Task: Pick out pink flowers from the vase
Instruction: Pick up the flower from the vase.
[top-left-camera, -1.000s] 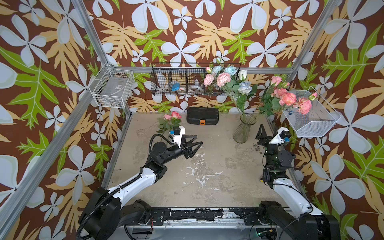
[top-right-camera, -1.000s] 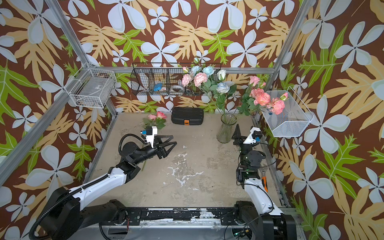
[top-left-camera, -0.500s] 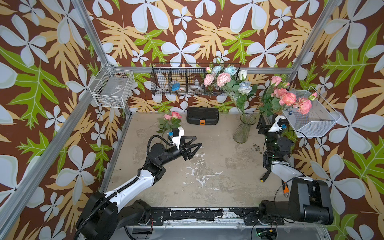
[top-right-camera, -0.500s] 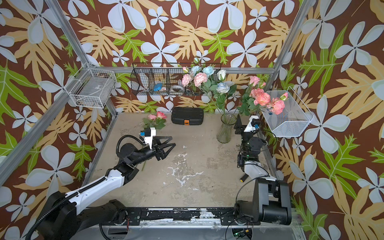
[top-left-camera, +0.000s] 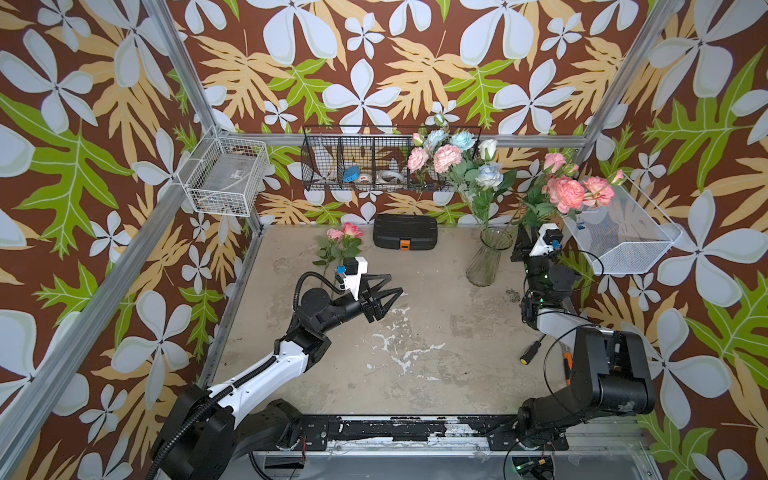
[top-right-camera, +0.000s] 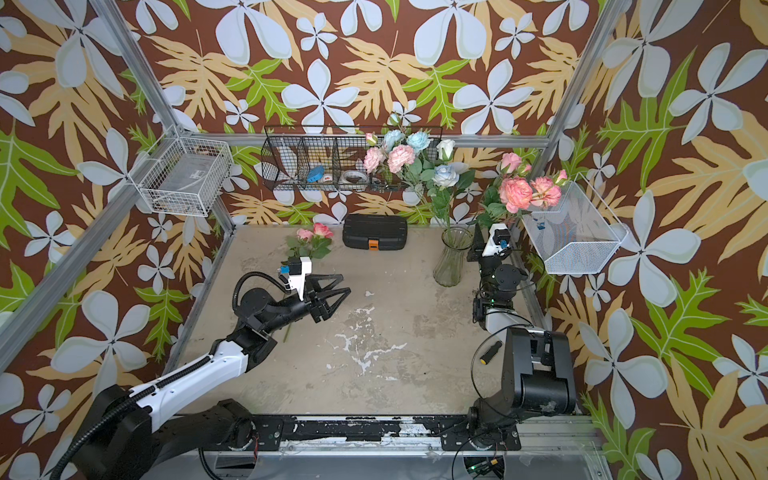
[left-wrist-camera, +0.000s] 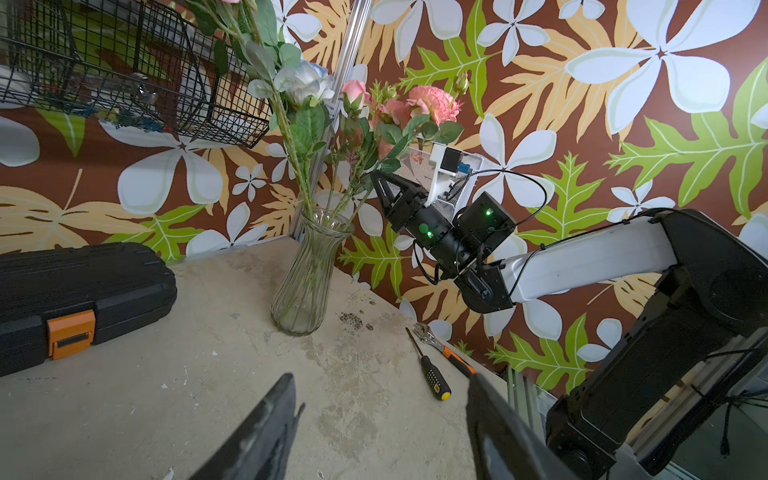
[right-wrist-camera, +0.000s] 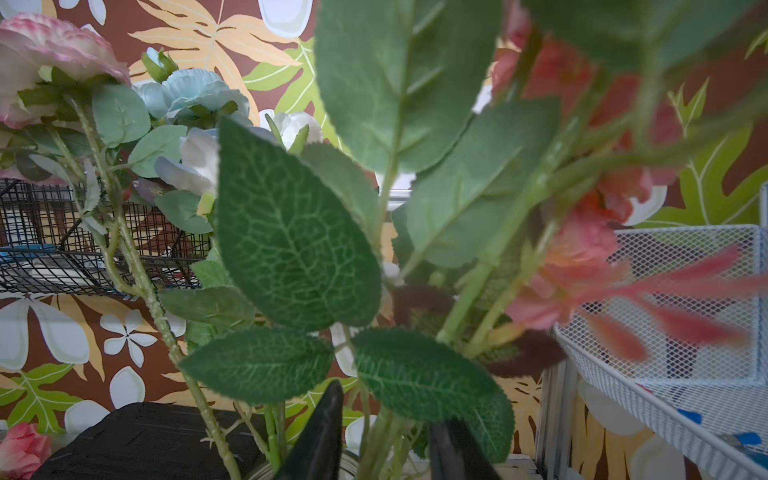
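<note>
The glass vase (top-left-camera: 484, 266) is set upright near the back right corner of the worktop (top-left-camera: 436, 353), just beside the right hand (top-left-camera: 520, 237). Most of the pink flowers (top-left-camera: 567, 193) are carried in it. One bunch is leaned out toward the white mesh basket (top-left-camera: 623, 249), and two pale pink carnations (top-left-camera: 446, 158) are stood among the blue and white roses (top-left-camera: 488, 174). Two pink roses (top-left-camera: 345, 232) are laid on the worktop at the back left, their stems partly hidden behind the left arm.

The left hand (top-left-camera: 395, 284) is released and empty above the middle of the worktop, jaws spread.

In the right wrist view the right hand's fingers (right-wrist-camera: 320, 436) are seen on either side of green stems just above the vase's rim. Only their tips are caught at the frame edge, and leaves are crowded over the lens. Whether the stems are pinched, and whose stems they are, cannot be told. In the left wrist view those fingertips are seen below the pink blooms. The blooms nearest the right wrist lens are blurred.

A screwdriver (top-left-camera: 530, 353) is laid on the worktop by the right arm.
</note>
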